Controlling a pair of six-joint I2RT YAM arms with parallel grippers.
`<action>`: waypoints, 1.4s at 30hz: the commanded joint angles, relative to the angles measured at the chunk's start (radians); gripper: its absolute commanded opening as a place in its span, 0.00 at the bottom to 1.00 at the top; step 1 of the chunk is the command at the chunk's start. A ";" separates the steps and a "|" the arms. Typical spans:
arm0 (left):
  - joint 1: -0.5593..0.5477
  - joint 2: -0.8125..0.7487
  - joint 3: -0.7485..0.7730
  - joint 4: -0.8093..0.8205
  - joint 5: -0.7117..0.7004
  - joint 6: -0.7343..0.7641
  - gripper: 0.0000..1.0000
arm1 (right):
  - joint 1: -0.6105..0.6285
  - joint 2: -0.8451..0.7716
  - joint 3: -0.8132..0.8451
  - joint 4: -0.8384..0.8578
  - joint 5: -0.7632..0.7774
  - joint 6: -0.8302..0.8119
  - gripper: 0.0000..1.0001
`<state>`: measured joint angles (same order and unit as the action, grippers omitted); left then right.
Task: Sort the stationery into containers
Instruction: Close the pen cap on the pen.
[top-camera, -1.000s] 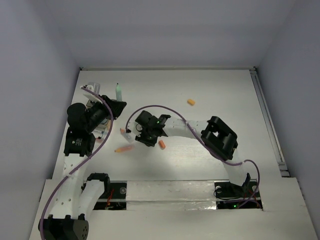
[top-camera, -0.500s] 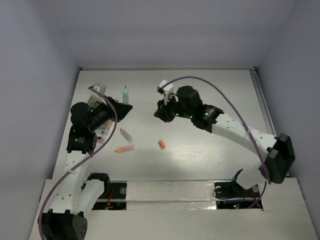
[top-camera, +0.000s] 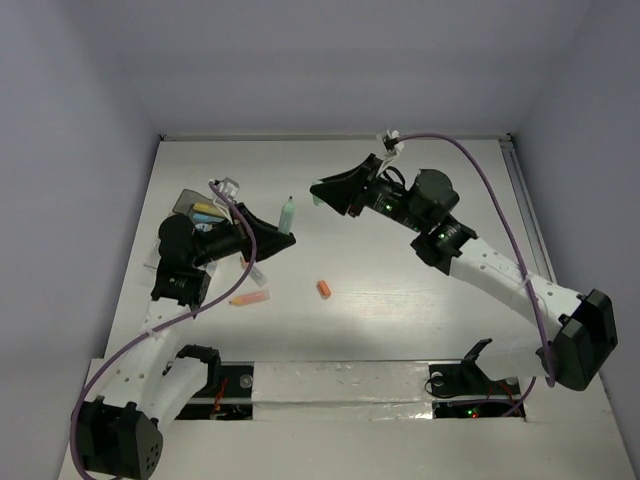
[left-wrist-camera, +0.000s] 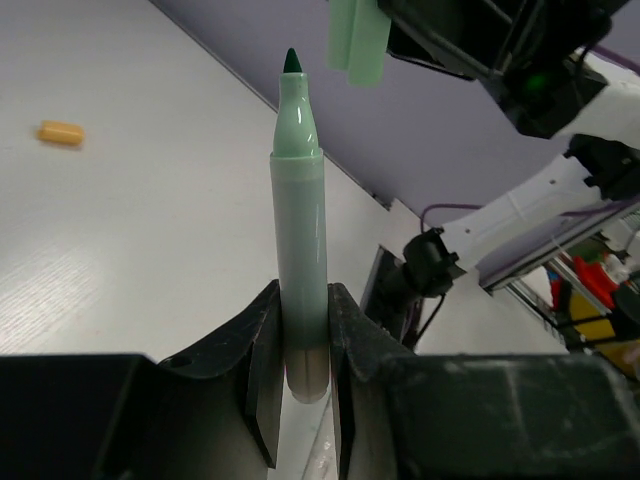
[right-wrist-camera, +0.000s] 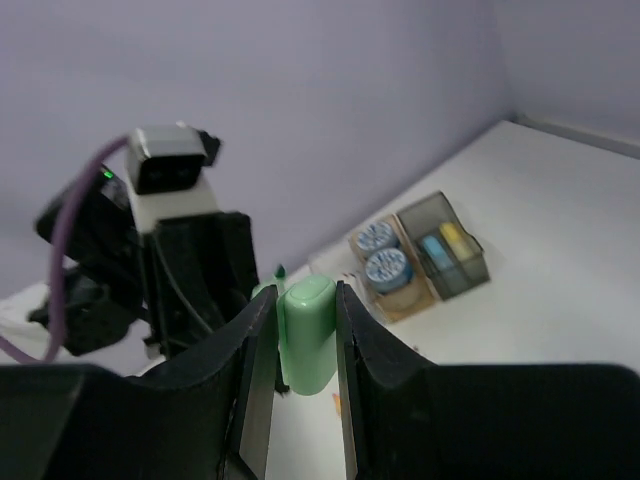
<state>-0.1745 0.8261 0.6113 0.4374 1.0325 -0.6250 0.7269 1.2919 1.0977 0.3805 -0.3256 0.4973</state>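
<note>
- At the far left of the table (top-camera: 420, 320), a grey box (right-wrist-camera: 445, 245) holds a blue and a yellow piece. Two round blue-white pots (right-wrist-camera: 380, 255) touch its side.
- Just right of them, the left gripper (left-wrist-camera: 300, 300) is clenched on the lower barrel of a green marker (left-wrist-camera: 300, 250).
- The marker's long axis runs across the fingers. Its bare dark-green tip points away from the gripper, toward the far side in the top view (top-camera: 287, 215).
- On the table near of that gripper lies a pink pen (top-camera: 249, 297), long axis roughly left to right. An orange eraser (top-camera: 324, 289) lies apart to its right.
- Right of the marker's tip, a pale green cap (right-wrist-camera: 305, 335) hangs in the air, close to the tip but not touching it. It also shows at the top of the left wrist view (left-wrist-camera: 358, 40).
- The right gripper (right-wrist-camera: 303, 300) grasps the cap between both fingers. The cap's long axis runs across the fingers and its rounded end juts past their edges.
- The right arm reaches in from the right, with its gripper aimed left at the marker.
</note>
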 joint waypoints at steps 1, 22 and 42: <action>-0.016 0.005 -0.018 0.198 0.106 -0.094 0.00 | 0.002 0.038 0.028 0.277 -0.065 0.148 0.00; -0.056 -0.007 -0.001 0.244 0.106 -0.120 0.00 | 0.011 0.248 0.100 0.698 -0.230 0.409 0.00; -0.056 -0.053 0.013 0.287 0.078 -0.146 0.00 | 0.011 0.306 0.079 0.885 -0.314 0.546 0.00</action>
<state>-0.2234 0.7921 0.5949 0.6395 1.1015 -0.7551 0.7284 1.5837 1.1553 1.1809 -0.6144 1.0203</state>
